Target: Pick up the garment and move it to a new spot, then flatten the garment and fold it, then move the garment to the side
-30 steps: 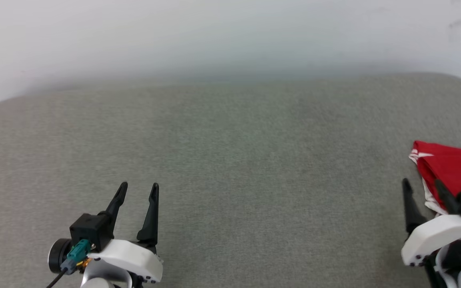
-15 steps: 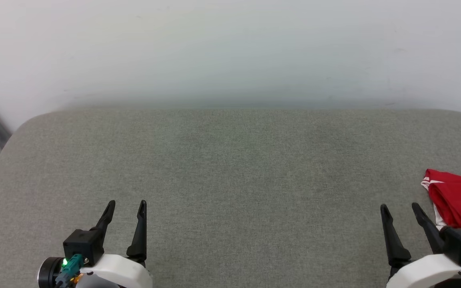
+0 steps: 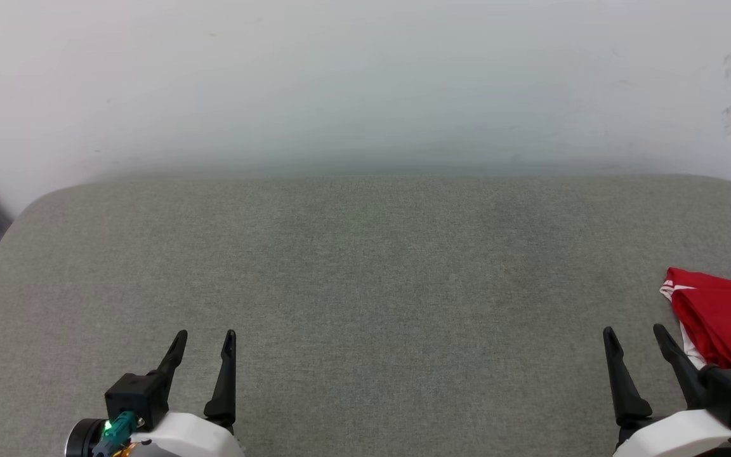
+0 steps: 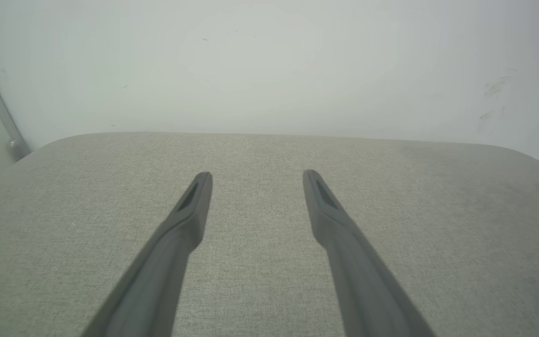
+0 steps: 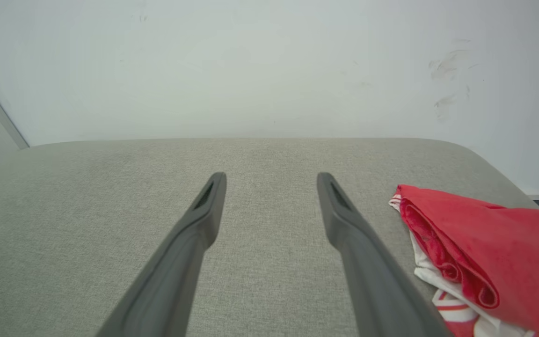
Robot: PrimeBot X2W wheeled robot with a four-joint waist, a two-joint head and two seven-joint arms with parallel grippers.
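Hovering empty, left gripper (image 3: 204, 339) and right gripper (image 3: 635, 336) are gaping; stray brushes risk shoving the jersey (image 3: 724, 314) off the cushion (image 3: 365, 279).

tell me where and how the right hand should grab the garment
Pinch the rolled fold on the left edge of the garment, bringing the open right hand in from the left; that bunched edge faces it and should catch easily.

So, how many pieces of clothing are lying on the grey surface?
1. The garment, red with white trim, lies folded at the right edge of the grey surface, just right of the right end effector. It runs off the picture, so more may be hidden.
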